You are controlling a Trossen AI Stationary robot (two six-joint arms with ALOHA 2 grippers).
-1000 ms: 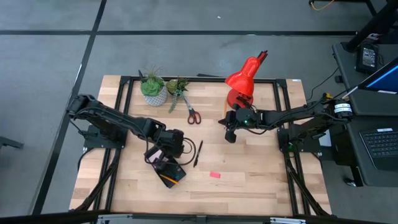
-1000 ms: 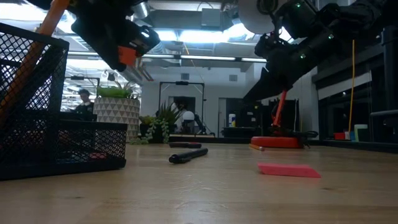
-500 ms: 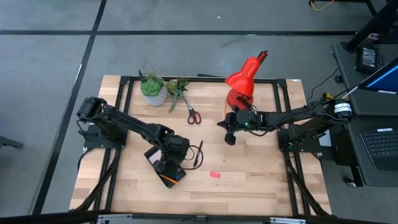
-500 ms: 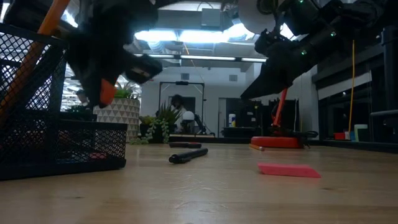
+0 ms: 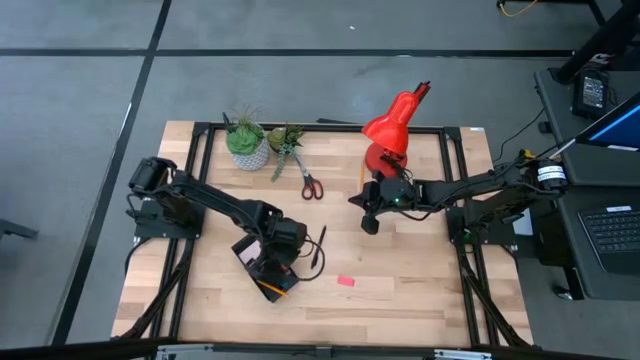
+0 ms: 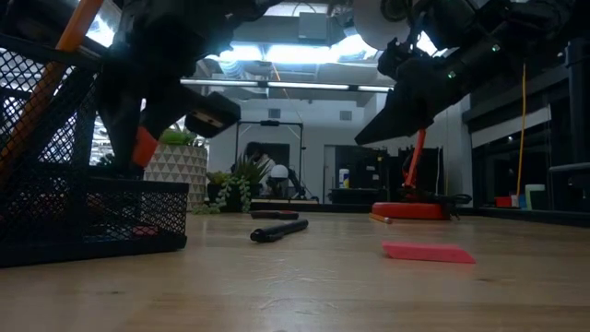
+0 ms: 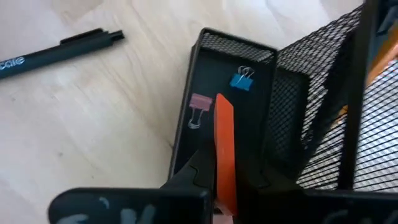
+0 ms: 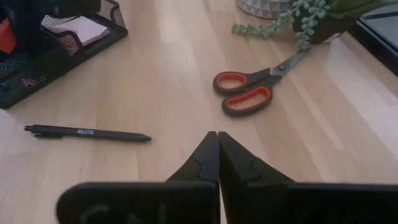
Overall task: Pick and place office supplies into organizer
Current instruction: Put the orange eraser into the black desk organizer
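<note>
An orange flat stick-like item (image 7: 224, 149), perhaps an eraser or marker, is pinched in the left arm's jaws (image 7: 222, 177) and hangs just over the low front compartment of the black mesh organizer (image 7: 208, 74). In that compartment lie a blue binder clip (image 7: 243, 79) and a pink binder clip (image 7: 199, 107); the organizer's taller mesh section rises beside it, with an orange pencil (image 6: 51, 78) leaning in it and a pink sticky-note pad (image 8: 78, 28) in another section. In the high view the organizer (image 5: 262, 268) sits at about 7 o'clock from the counter's (image 5: 400, 300) middle, with the left jaws (image 5: 284, 262) directly above it.

A black pen (image 5: 319, 245) lies on the wood just at 3 o'clock of the organizer, apart from it. A pink eraser (image 5: 345, 282) rests at 4 o'clock, a little farther out. Red-handled scissors (image 5: 309, 180) lie at 1 o'clock from the organizer, near two potted plants (image 5: 262, 142) at the counter's far edge.

The right arm's jaws (image 5: 368, 222) are pressed together with nothing between them, hovering above the counter at 2 o'clock from the organizer, just in front of the red desk lamp (image 5: 392, 130).
</note>
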